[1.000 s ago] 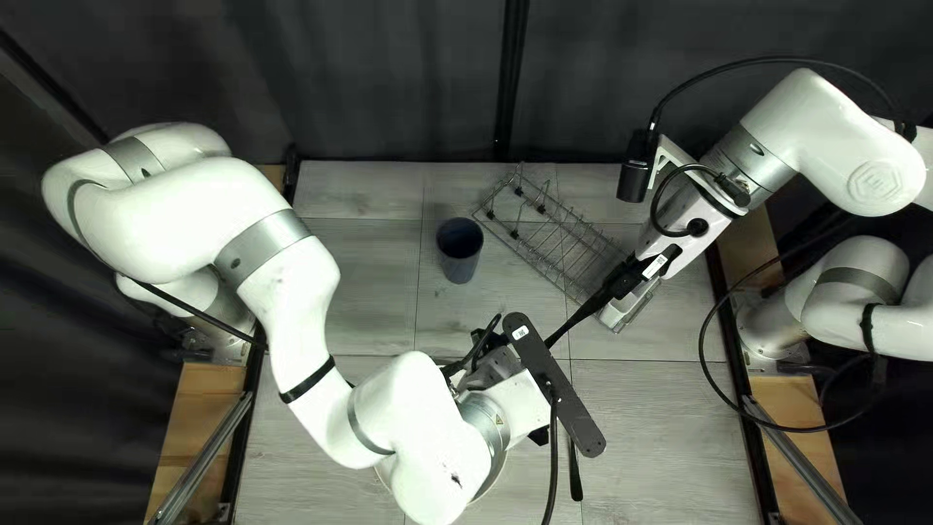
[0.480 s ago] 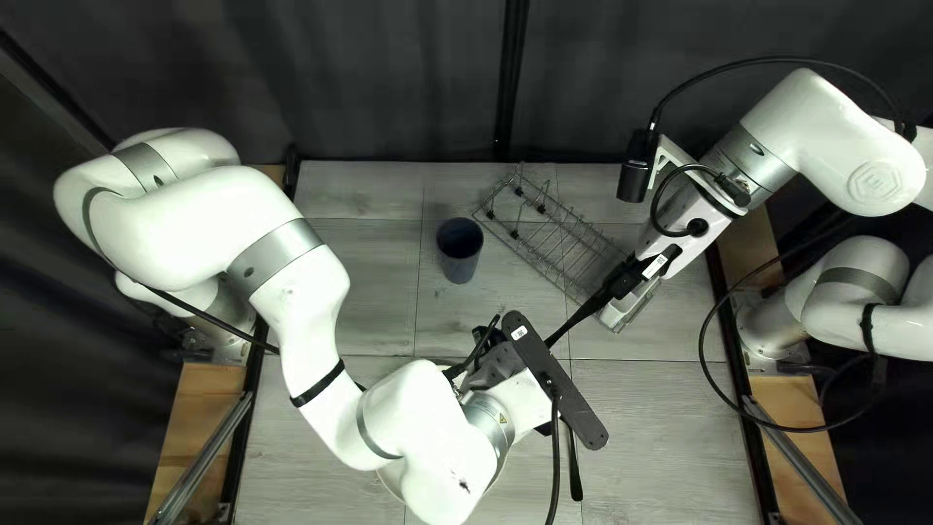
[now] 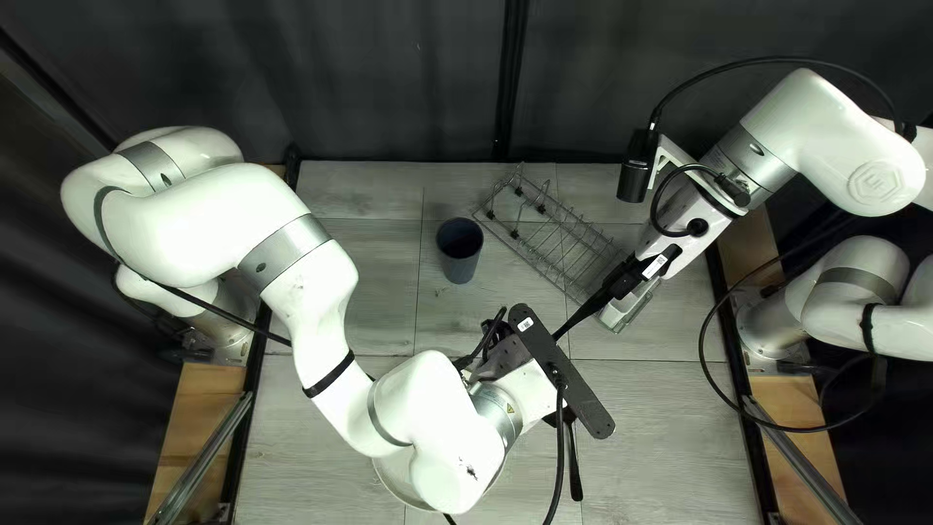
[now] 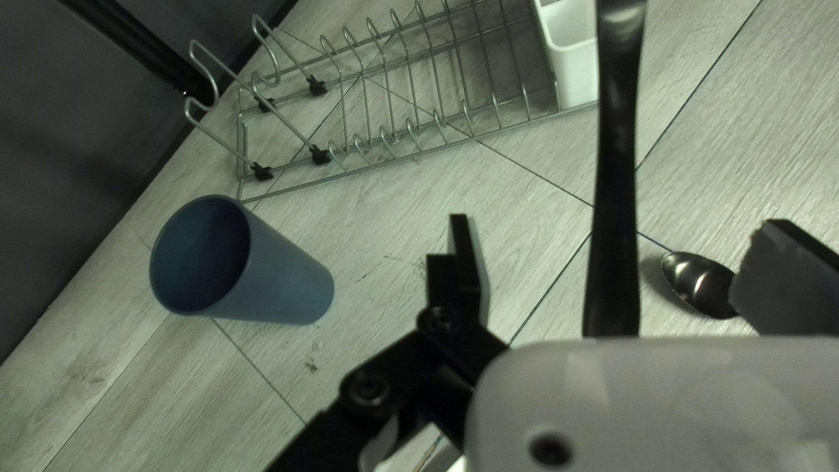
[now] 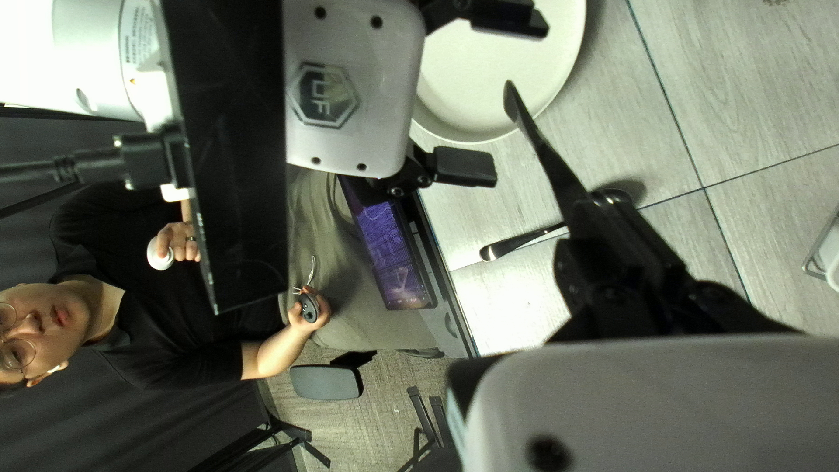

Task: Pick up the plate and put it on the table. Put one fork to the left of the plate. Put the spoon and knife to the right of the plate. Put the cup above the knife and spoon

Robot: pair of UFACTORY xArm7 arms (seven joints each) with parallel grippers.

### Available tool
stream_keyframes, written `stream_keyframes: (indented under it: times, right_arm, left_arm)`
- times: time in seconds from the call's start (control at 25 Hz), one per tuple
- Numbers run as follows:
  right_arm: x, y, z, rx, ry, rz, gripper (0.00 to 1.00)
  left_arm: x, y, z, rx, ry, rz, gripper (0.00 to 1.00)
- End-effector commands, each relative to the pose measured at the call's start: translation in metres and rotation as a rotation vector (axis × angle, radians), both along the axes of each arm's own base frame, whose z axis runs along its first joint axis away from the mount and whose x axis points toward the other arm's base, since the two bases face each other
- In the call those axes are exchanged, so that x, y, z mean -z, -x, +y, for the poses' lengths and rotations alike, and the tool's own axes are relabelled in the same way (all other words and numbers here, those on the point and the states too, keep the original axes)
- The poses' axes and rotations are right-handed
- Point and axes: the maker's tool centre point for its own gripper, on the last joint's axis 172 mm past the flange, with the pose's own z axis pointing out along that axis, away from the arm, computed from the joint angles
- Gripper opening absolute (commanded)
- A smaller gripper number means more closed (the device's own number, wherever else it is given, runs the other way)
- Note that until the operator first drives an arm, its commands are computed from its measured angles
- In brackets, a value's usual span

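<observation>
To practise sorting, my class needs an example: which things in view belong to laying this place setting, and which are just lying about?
Belongs:
- plate
- cup
- spoon
- dark utensil in the right gripper, kind unclear

Not named in the job:
- wire rack
- white holder
- lit screen

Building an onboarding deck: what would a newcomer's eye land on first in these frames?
Probably the white left arm, arching from the left edge of the top left view to over the plate. Next, a dark utensil clamped in the right pincer, its free end between the open fingers of the left pincer. In the right wrist view, a person beyond the edge of the table draws the eye too.
</observation>
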Motion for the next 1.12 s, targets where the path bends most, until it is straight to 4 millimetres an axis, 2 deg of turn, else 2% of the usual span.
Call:
stream_keyframes:
  times: [0.04, 0.56, 0.6, 0.64, 0.76, 0.84, 0.96, 1.0, 1.04, 1.12]
  right_arm:
    - [0.000, 0.000, 0.000, 0.000, 0.000, 0.000, 0.00]
    - [0.000, 0.000, 0.000, 0.000, 0.000, 0.000, 0.00]
    - [0.000, 0.000, 0.000, 0.000, 0.000, 0.000, 0.94]
    - [0.000, 0.000, 0.000, 0.000, 0.000, 0.000, 1.00]
    - [0.000, 0.000, 0.000, 0.000, 0.000, 0.000, 1.00]
    - [0.000, 0.000, 0.000, 0.000, 0.000, 0.000, 1.00]
    - [0.000, 0.000, 0.000, 0.000, 0.000, 0.000, 1.00]
    - [0.000, 0.000, 0.000, 0.000, 0.000, 0.000, 1.00]
    - [0.000, 0.000, 0.000, 0.000, 0.000, 0.000, 1.00]
    - [0.000, 0.000, 0.000, 0.000, 0.000, 0.000, 1.00]
  left_arm:
    - [0.003, -0.002, 0.002, 0.002, -0.001, 0.001, 0.00]
    - [0.006, -0.006, -0.002, 0.024, -0.005, -0.003, 0.00]
    - [0.006, -0.006, -0.002, 0.024, -0.005, -0.003, 0.00]
    - [0.006, -0.006, -0.002, 0.024, -0.005, -0.003, 0.00]
    - [0.011, 0.000, -0.004, 0.020, 0.012, 0.013, 0.00]
    - [0.012, 0.011, 0.000, 0.013, 0.015, 0.029, 0.00]
    - [0.016, 0.039, 0.008, -0.031, 0.026, 0.048, 0.00]
    - [0.017, 0.058, 0.009, -0.058, 0.033, 0.057, 0.00]
    - [0.017, 0.064, 0.010, -0.072, 0.034, 0.062, 0.00]
    - [0.020, 0.091, 0.007, -0.116, 0.047, 0.075, 0.00]
